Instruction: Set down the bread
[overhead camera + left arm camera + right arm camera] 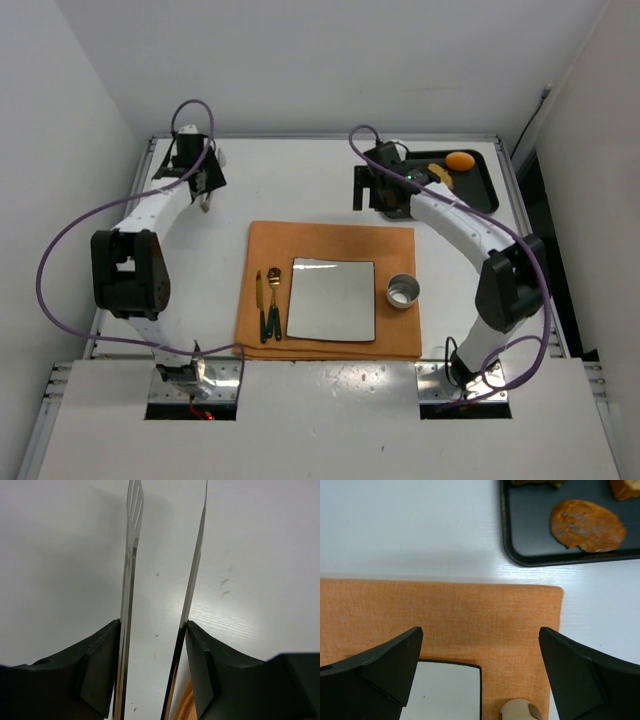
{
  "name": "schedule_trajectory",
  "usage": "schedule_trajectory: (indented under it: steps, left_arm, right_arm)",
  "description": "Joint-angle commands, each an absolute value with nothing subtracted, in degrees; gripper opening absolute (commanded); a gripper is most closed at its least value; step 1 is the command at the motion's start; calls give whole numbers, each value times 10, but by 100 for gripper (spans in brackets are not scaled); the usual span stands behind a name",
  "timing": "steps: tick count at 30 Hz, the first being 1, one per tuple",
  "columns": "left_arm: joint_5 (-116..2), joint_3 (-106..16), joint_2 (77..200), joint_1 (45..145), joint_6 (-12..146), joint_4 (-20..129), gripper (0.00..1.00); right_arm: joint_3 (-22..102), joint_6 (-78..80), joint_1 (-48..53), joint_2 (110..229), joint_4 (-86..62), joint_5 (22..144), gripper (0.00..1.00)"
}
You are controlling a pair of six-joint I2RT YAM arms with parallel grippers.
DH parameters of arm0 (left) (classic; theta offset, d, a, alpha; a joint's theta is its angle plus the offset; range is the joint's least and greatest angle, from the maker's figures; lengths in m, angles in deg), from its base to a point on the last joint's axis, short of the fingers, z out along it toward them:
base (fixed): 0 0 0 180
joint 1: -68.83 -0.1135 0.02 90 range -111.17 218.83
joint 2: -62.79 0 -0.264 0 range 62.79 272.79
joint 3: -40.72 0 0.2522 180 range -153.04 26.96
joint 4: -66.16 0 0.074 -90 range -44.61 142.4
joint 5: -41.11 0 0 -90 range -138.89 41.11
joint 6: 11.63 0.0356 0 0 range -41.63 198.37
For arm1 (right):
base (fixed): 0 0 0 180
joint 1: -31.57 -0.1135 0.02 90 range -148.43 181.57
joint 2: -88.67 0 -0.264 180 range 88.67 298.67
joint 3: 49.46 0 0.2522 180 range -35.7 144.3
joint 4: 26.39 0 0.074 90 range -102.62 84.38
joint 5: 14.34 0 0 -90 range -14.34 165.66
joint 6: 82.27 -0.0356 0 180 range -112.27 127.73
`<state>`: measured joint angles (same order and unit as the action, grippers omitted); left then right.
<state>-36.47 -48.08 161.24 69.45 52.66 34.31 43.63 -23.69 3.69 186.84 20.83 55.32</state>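
Bread (535, 482), a small dark brown crusty piece, shows only as a sliver cut by the top edge of the right wrist view. Its shape and ridges cannot be made out, but what shows runs left to right along that edge.

The right tool (480, 630) hangs with its black fingers spread wide and nothing between them, over the upper strip of the orange woven cloth mat (445, 610). From there the bread lies toward the upper right of the frame, just inside the left end of the black rimmed tray (506, 530). It sits up and left of the tan oval toasted slice (587, 525). In the overhead view the arm hides it.

Lower in the frame are the square mirror-like plate (450, 690) and the small metal cup (520, 711). The plate looks the likelier place to set the bread down.

The left tool (205, 198), at the upper left of the overhead view, is well apart from the tray. It is closed against thin metal tongs (131, 555) whose blades stand open. The right arm is clearly nearer, but the reach looks to be the left arm's job, with the tongs.
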Motion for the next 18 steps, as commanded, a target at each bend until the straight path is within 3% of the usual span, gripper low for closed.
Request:
schedule_trajectory:
  steps: [1, 9, 18]
  left_arm:
    - [-427, -538, 1593, 732, 596, 332, 57]
    - [-508, -671, 1646, 852, 626, 303, 56]
    - [-485, -886, 1793, 1014, 668, 248, 53]
  right_arm:
    - [491, -269, 61, 1833, 251, 504, 100]
    - [424, -337, 195, 1756, 251, 578, 100]
    - [315, -410, 324, 1666, 225, 666, 100]
